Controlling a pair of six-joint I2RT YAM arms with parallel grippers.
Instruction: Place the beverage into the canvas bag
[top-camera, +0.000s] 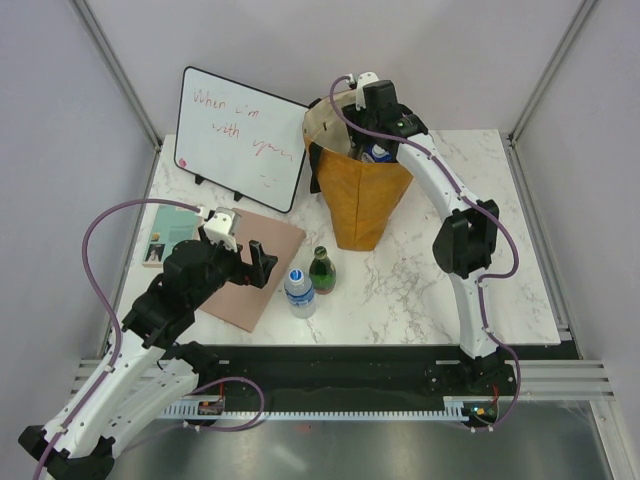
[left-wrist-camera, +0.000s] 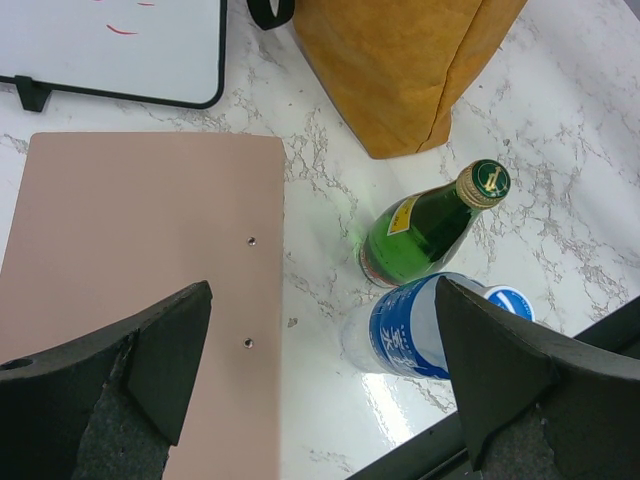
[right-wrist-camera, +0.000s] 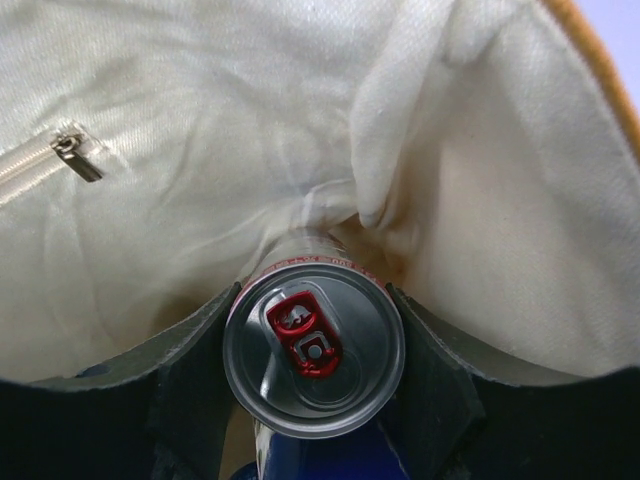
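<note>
The mustard-brown canvas bag (top-camera: 362, 195) stands upright at the back middle of the table, its cream lining (right-wrist-camera: 200, 150) filling the right wrist view. My right gripper (top-camera: 378, 128) reaches down into the bag's mouth and is opening to release a silver can with a red tab (right-wrist-camera: 314, 345), fingers (right-wrist-camera: 190, 370) on both sides. My left gripper (top-camera: 243, 257) is open and empty, hovering over the pink board's edge. A clear water bottle with a blue label (top-camera: 299, 292) and a green glass bottle (top-camera: 322, 270) stand in front of the bag; both also show in the left wrist view, the water bottle (left-wrist-camera: 415, 325) beside the green bottle (left-wrist-camera: 425, 228).
A pink board (top-camera: 248, 275) lies at the left front, a small booklet (top-camera: 160, 240) beside it. A whiteboard with red writing (top-camera: 240, 140) leans at the back left. Inside the bag a zip pocket (right-wrist-camera: 60, 160) shows on the lining.
</note>
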